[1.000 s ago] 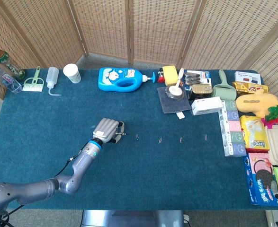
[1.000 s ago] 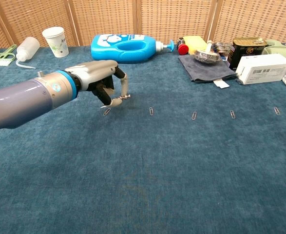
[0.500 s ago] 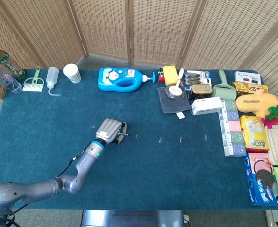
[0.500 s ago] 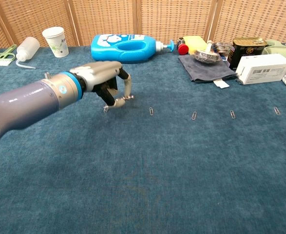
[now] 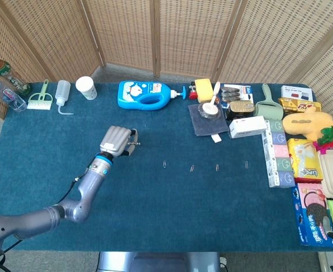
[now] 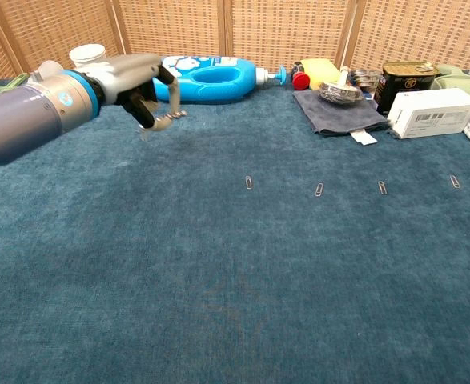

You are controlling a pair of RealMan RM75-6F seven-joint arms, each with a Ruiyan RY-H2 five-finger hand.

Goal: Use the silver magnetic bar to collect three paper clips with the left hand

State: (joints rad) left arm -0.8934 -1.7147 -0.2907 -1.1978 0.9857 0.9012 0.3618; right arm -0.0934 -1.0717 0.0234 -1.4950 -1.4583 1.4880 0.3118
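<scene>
Four clips (image 6: 248, 182) remain in a row mid-frame on the bench (image 6: 235, 304) where five lay, since the left hand (image 6: 142, 84), fingers (image 6: 173, 90) pinching the bar (image 6: 170, 119), lifted toward upper left, apparently carrying one.

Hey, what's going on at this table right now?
The robot's left hand pinches a small silver magnetic bar and holds it raised above the blue tablecloth, with what looks like one paper clip hanging beneath. Four small metal paper clips lie in a row on the cloth. The right hand is partly in view at the right edge.
</scene>
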